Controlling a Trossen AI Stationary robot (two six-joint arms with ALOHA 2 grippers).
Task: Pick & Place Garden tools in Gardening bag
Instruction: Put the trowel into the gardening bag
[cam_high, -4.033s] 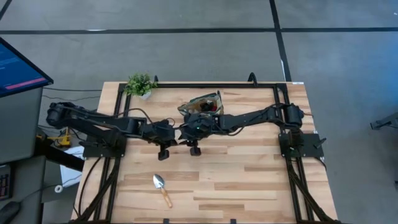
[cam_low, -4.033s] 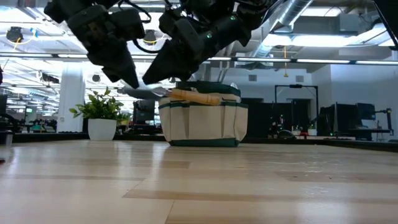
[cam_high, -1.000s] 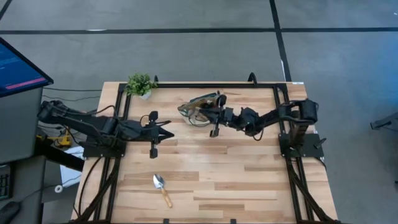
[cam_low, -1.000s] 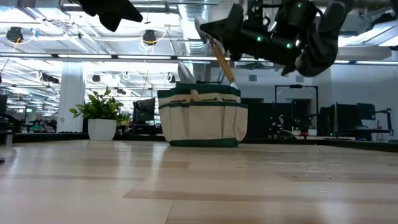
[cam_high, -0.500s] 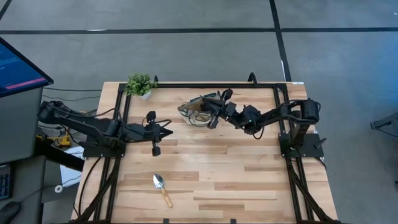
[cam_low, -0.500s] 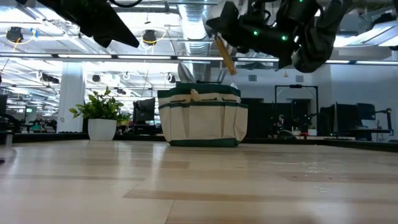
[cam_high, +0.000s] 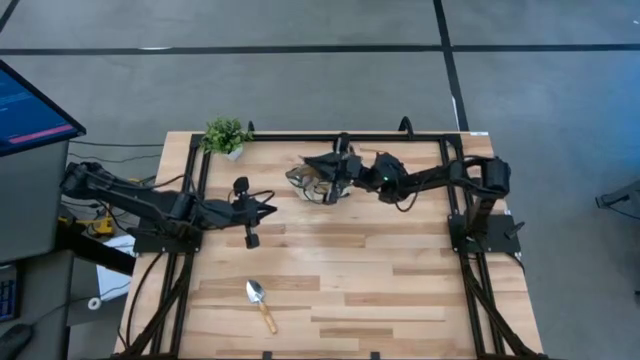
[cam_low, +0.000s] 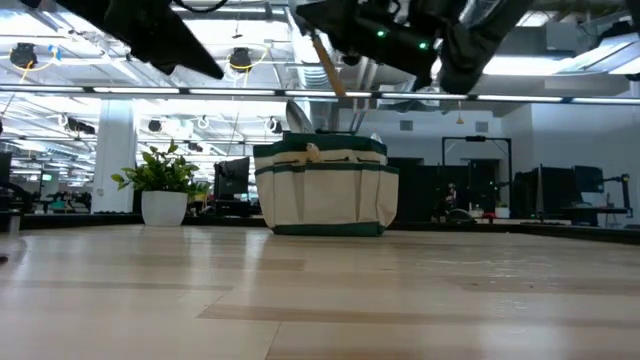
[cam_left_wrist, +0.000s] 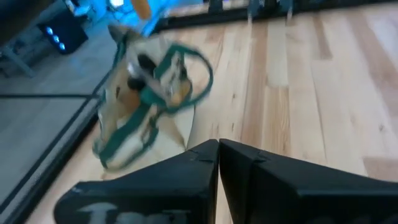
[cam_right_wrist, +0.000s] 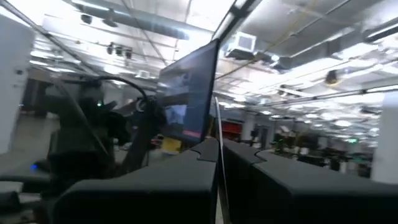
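The beige gardening bag (cam_high: 318, 176) with green trim stands at the table's far middle; it also shows in the low view (cam_low: 325, 190) and the left wrist view (cam_left_wrist: 146, 99). A silver blade (cam_low: 296, 115) sticks up out of it. My right gripper (cam_high: 336, 176) is above the bag, shut on a wooden-handled trowel (cam_low: 328, 65). A second trowel (cam_high: 260, 303) lies flat on the table near the front. My left gripper (cam_high: 268, 207) is shut and empty, left of the bag, above the table. My right gripper holds the trowel above the bag. The wooden handle (cam_low: 330, 70) hangs slanting below the gripper, clear of the bag's rim. The gripper itself hides which part the fingers are on; a thin pale edge (cam_right_wrist: 219, 124) shows between the shut fingers.
A small potted plant (cam_high: 226, 135) stands at the far left corner, left of the bag in the low view (cam_low: 165, 185). A black frame rail (cam_high: 320, 137) runs along the far edge behind the bag.
My right gripper has gone up and toward the table's far edge with the trowel, from beside the bag's near side to above the bag. The handle is now tilted and clear of the bag. My left arm has come up a little.
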